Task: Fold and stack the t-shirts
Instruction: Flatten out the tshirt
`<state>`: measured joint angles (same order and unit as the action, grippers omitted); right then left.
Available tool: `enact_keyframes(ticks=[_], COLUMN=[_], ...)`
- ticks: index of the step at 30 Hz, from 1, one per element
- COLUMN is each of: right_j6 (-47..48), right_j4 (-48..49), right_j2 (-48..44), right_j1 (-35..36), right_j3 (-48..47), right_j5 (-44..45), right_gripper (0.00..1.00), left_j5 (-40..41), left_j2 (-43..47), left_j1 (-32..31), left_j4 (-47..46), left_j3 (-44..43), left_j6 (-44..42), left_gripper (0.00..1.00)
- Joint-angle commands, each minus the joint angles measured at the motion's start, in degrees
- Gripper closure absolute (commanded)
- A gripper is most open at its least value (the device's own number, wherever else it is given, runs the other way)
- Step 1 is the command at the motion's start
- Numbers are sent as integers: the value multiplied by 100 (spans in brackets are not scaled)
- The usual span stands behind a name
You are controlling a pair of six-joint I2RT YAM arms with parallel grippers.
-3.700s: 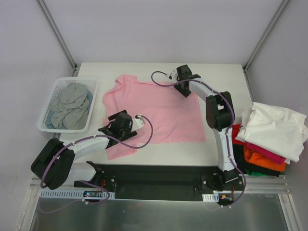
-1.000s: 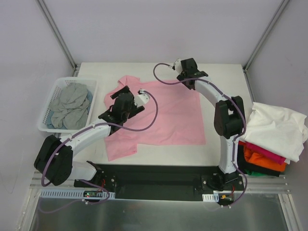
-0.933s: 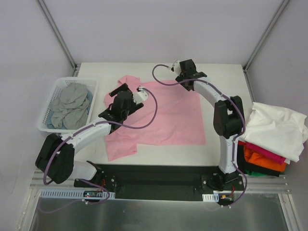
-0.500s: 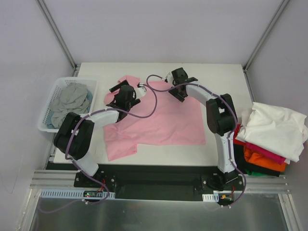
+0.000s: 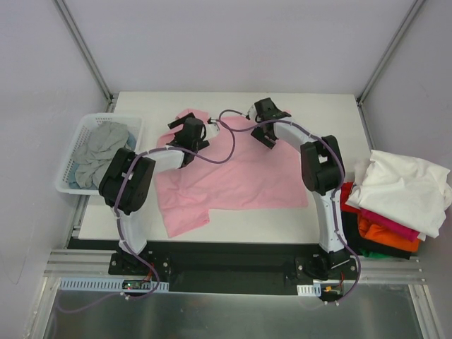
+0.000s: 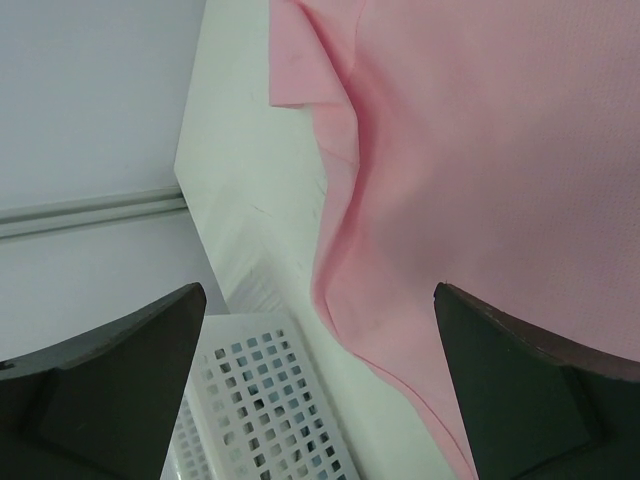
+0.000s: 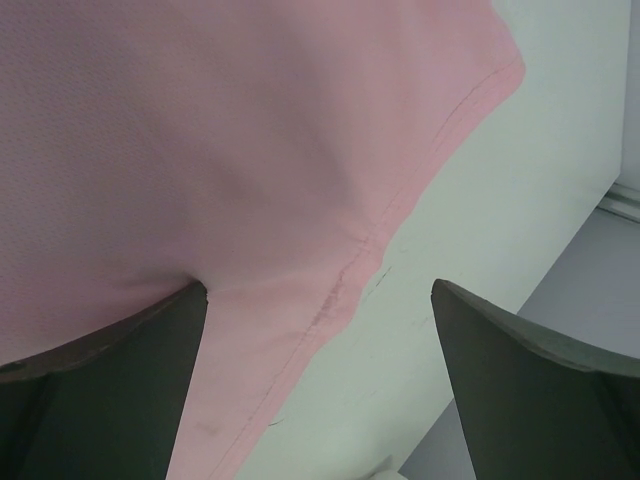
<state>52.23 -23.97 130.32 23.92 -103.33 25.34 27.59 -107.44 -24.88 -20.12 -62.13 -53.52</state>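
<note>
A light pink t-shirt (image 5: 236, 173) lies spread flat in the middle of the white table (image 5: 318, 113). My left gripper (image 5: 189, 134) hovers over its far left shoulder area, open, with the shirt's edge (image 6: 480, 150) and bare table between the fingers (image 6: 110, 390). My right gripper (image 5: 265, 126) is over the far edge of the shirt, also open and holding nothing. The pink hem (image 7: 200, 130) runs between its fingers (image 7: 530, 380), and the left finger touches the cloth. A grey t-shirt (image 5: 102, 152) is bunched in the basket. Folded t-shirts are stacked at the right, white (image 5: 402, 191) on top of orange (image 5: 385, 236).
A white lattice basket (image 5: 68, 189) stands at the table's left edge; its corner (image 6: 260, 410) shows under my left gripper. The stack at the right overhangs the table's right side. Metal frame posts (image 5: 85, 49) rise at the back corners.
The right gripper has opened over the shirt's far edge. The left gripper has slid to the far left of the shirt. The shirt's near-left sleeve has shifted slightly right.
</note>
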Motion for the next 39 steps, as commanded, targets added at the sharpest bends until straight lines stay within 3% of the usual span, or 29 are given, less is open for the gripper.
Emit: enact_keyframes(ticks=[1,17,29,39], right_j6=[262,359,385,674], right_j4=[15,68,-12,6], right_j2=[195,196,98,669], right_j1=[-98,-327,-309,-379], right_j3=[-284,-152,-179,-916], right_j5=[216,392,471,814], right_gripper=[0,0,0,0], left_j5=[141,194,88,36], left_j2=[-216,-962,-1763,-2395], left_j1=[36,36,133,335], left_j4=[-18,-352,-309,-106], left_j3=[-422,-765,-1635,-2532], left_j6=[-255,-871,-1152,-1415], left_gripper=[1,1,1,1])
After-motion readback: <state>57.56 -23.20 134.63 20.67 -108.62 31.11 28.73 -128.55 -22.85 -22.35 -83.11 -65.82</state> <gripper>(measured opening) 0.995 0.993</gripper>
